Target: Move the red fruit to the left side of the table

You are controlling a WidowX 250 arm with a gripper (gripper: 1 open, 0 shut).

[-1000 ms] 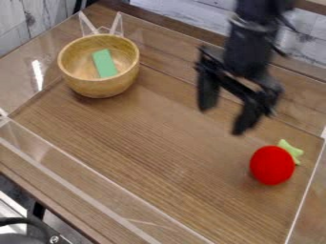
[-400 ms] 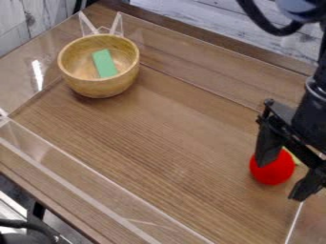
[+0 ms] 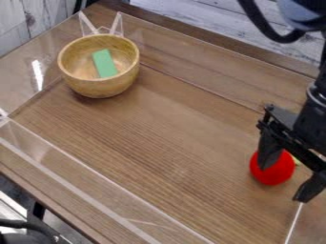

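Observation:
The red fruit [image 3: 269, 170] lies on the table [image 3: 152, 133] near its right edge, partly hidden by the gripper. My gripper [image 3: 289, 168] points straight down over it, open. One black finger [image 3: 266, 151] stands on the fruit's left and the other [image 3: 310, 181] on its right, so the jaws straddle the fruit. I cannot tell whether the fingers touch it. The fruit's green stem is mostly hidden behind the gripper.
A wooden bowl [image 3: 99, 81] with a green block [image 3: 105, 64] inside stands at the back left. Low clear plastic walls [image 3: 76, 176] edge the tabletop. The right wall [image 3: 306, 205] runs close beside the gripper.
The gripper moved from the back middle of the table to the right and down, ending around the red fruit. It stayed open. The fruit has not moved.

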